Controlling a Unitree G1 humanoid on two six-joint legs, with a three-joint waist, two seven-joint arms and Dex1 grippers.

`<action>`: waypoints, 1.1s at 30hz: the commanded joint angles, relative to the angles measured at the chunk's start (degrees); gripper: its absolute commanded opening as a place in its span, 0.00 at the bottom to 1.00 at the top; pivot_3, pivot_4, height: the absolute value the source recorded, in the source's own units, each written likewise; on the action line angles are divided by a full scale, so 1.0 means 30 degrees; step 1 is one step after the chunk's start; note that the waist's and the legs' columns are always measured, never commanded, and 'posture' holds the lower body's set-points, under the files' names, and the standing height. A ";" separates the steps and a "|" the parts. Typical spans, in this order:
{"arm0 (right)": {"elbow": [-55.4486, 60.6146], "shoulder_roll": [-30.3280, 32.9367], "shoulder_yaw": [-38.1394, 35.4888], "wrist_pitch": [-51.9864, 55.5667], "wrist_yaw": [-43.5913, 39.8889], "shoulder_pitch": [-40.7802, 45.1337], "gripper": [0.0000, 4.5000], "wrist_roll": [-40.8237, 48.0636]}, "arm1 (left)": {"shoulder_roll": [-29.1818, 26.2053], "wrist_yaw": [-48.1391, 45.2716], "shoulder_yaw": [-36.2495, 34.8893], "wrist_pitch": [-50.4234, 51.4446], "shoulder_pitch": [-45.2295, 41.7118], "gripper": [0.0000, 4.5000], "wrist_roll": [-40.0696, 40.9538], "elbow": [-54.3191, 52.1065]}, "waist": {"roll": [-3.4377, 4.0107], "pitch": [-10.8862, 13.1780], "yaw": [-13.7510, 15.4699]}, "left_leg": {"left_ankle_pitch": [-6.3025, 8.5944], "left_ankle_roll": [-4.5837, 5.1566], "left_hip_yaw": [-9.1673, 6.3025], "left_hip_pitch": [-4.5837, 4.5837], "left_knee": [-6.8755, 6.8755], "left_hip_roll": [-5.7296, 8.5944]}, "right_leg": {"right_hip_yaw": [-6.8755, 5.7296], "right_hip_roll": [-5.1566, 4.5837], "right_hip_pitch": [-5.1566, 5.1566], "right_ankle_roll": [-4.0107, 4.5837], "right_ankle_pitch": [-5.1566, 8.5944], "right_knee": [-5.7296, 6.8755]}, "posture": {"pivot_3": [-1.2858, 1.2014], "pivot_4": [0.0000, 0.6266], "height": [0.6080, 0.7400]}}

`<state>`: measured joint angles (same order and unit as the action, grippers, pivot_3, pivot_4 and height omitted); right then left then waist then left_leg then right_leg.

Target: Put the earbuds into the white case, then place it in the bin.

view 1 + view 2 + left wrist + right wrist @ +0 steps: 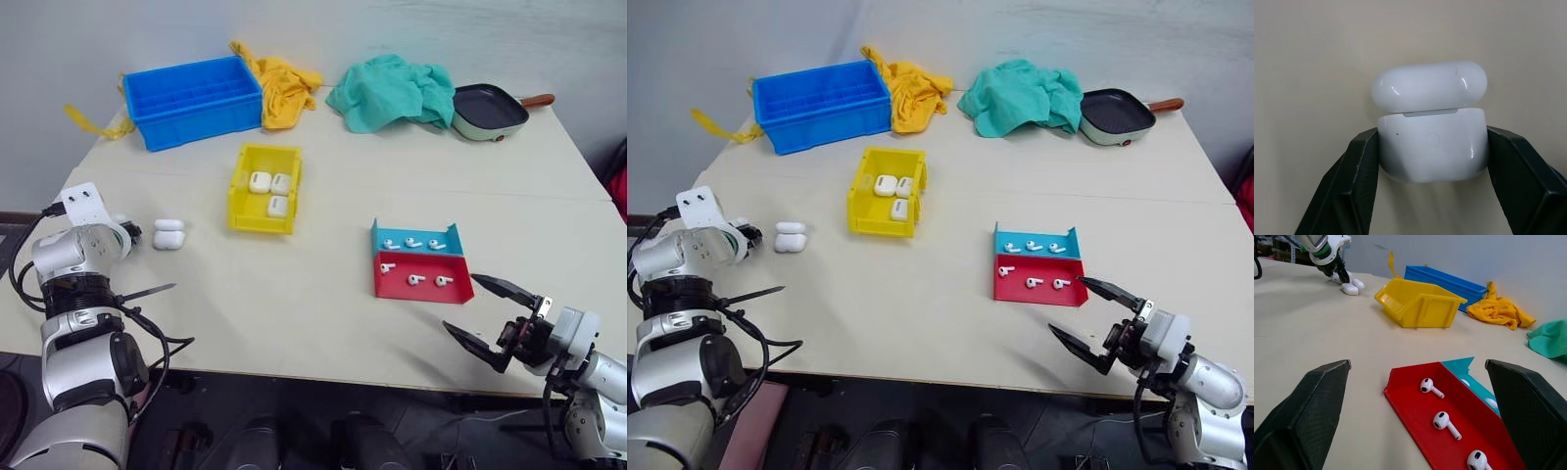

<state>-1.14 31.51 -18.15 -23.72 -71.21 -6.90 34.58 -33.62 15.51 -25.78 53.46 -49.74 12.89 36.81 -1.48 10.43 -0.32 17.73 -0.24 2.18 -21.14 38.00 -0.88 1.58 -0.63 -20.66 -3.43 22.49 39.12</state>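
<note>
A white case [168, 233] sits on the table at the left with its lid ajar. My left gripper [140, 233] is shut on the case's [1432, 142] lower body, one black finger [1359, 166] pressed against each side. The earbuds lie in two small trays to the right: three in the teal tray [446, 240] and three in the red tray [392, 286]. My right gripper [460, 302] hovers open near the table's front edge, just right of the red tray, holding nothing. The yellow bin [238, 196] stands mid-table with three white cases inside.
A blue crate [191, 98] stands at the back left with a yellow cloth [282, 88] beside it. At the back right lie a green cloth [392, 93] and a small pan [488, 110]. Bare tabletop separates the bin from the trays.
</note>
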 commanded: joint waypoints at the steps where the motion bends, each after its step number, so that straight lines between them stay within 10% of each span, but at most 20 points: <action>1: 0.0687 -0.0044 -0.0472 -0.0306 0.0153 -0.0227 1.00 0.0335 | 0.0009 0.0143 -0.0030 -0.0236 -0.0006 0.62 -0.0367 0.0090 | 0.0000 0.0000 0.0004 | -0.0001 -0.0001 -0.0001 0.0000 0.0000 0.0000 | 0.0000 0.0000 0.0000 0.0000 0.0000 0.0003 | 0.52 0.24 1.00; 8: 0.0792 -0.0174 -0.0806 -0.0645 0.0205 -0.1034 1.00 0.0363 | 0.0592 -0.1515 -0.2777 0.0438 0.4006 0.62 0.1856 -0.7746 | 0.0001 0.0000 -0.0202 | 0.0004 -0.0006 0.0001 -0.0007 -0.0014 -0.0008 | 0.0001 0.0000 -0.0009 -0.0001 0.0000 -0.0005 | 0.52 0.24 1.00; 15: 0.1211 0.0679 -0.2271 0.0798 0.1404 -0.1146 1.00 0.1416 | -0.1153 -1.3468 -0.4559 -0.2876 0.9152 0.62 0.8563 -1.5932 | -0.0028 0.0023 -0.0389 | 0.0005 -0.0009 -0.0013 -0.0016 -0.0002 -0.0015 | -0.0020 0.0001 0.0035 0.0003 0.0001 -0.0063 | 0.52 0.24 1.00; 27: 0.1610 0.3385 -0.4748 0.2965 0.0614 -0.3950 1.00 0.0701 | 0.5193 -2.2688 0.4572 -0.8995 0.9878 0.62 1.2212 -1.9692 | 0.0227 -0.0076 0.0072 | 0.0058 0.0155 -0.0005 -0.0021 0.0007 0.0007 | 0.0017 0.0020 0.0245 -0.0003 -0.0003 -0.0425 | 0.52 0.24 1.00; 33: 0.2555 0.3565 -0.5767 0.4113 0.1921 -0.7281 1.00 -0.1256 | 0.7507 -2.6504 0.8302 -1.4963 1.1001 0.62 0.8191 -1.5498 | 0.0255 -0.0091 -0.0069 | 0.0079 0.0159 0.0031 0.0024 -0.0008 0.0002 | 0.0094 0.0071 0.0281 -0.0016 0.0000 -0.0469 | 0.52 0.24 1.00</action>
<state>4.46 41.51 -32.84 -11.90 -66.70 -28.18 31.70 -12.09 -61.88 -2.83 13.66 -16.68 40.32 -11.22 -0.72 10.16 -0.52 17.94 0.31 2.29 -21.05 37.97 -0.85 1.92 -0.41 -19.72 -3.46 22.50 37.61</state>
